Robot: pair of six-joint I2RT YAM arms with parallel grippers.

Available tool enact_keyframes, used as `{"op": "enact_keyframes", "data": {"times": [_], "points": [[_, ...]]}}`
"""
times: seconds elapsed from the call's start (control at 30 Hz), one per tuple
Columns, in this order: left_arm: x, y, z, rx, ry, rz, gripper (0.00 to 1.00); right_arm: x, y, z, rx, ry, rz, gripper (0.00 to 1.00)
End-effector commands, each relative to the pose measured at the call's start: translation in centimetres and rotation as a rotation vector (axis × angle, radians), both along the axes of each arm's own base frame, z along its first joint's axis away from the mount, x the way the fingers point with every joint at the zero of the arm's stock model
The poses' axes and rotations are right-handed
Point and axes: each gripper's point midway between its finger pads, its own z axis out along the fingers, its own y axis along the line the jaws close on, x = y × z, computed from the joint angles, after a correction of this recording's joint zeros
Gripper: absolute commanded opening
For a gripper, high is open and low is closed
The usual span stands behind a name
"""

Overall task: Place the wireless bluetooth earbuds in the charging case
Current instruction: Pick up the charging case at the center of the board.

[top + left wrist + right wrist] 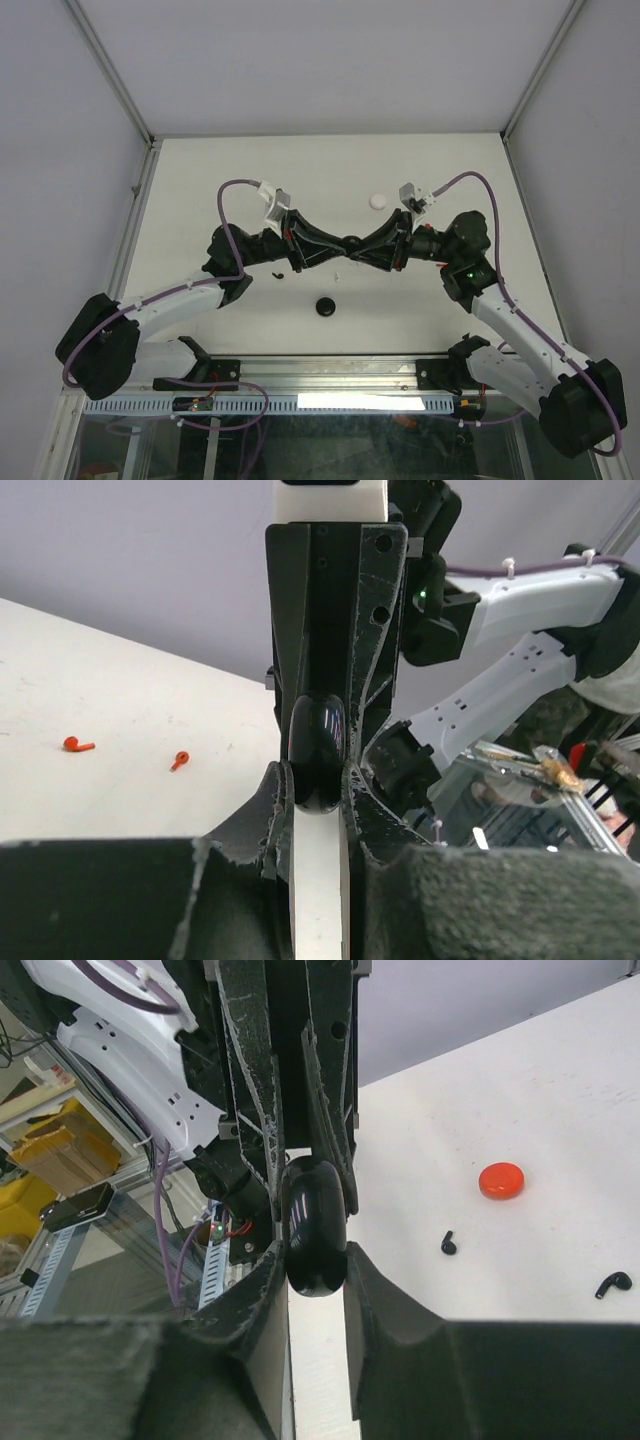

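A glossy black charging case (352, 242) hangs above the table's middle, seen edge-on and closed. My left gripper (338, 250) and right gripper (368, 248) meet there, each shut on one end of it. In the left wrist view the case (318, 750) sits between my fingers (272, 800), with the other gripper's fingers clamped on its far end. The right wrist view shows the same case (316, 1225). Two red earbuds (75, 745) (179, 761) lie on the table. Two black earbuds (449, 1244) (613, 1284) lie near a red disc (501, 1181). A white earbud (338, 275) lies under the grippers.
A white disc (377, 201) lies behind the grippers and a black disc (325, 307) in front of them. A small black earbud (278, 273) lies by the left arm. The table's metal rail (330, 375) runs along the near edge.
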Motion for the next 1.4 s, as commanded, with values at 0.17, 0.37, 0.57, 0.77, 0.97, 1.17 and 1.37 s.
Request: {"op": "enact_keyframes", "data": {"times": [0.17,0.37,0.57,0.77,0.97,1.17,1.37], "points": [[-0.5,0.6,1.1,0.203,-0.148,0.019,0.0,-1.0,-0.2,1.3,-0.057,-0.132,0.057,0.5],[-0.9,1.1,1.3,0.313,-0.207,-0.007,0.0,-1.1,-0.1,1.0,-0.065,-0.257,0.067,0.54],[-1.2,1.2,0.9,0.406,-0.231,-0.041,0.0,-1.6,0.5,1.5,-0.046,-0.357,0.096,0.54],[-1.6,0.8,0.8,0.431,-0.264,-0.06,0.0,-1.7,1.3,0.9,-0.053,-0.335,0.124,0.54],[-1.5,0.6,0.7,0.452,-0.29,-0.057,0.0,-1.5,1.6,1.1,-0.044,-0.35,0.13,0.54],[-1.3,0.5,0.7,0.462,-0.298,-0.052,0.0,-1.5,1.7,0.8,-0.048,-0.341,0.132,0.54],[-1.2,0.6,0.8,0.468,-0.303,-0.039,0.0,-1.3,1.8,0.6,-0.056,-0.347,0.129,0.22]]}}
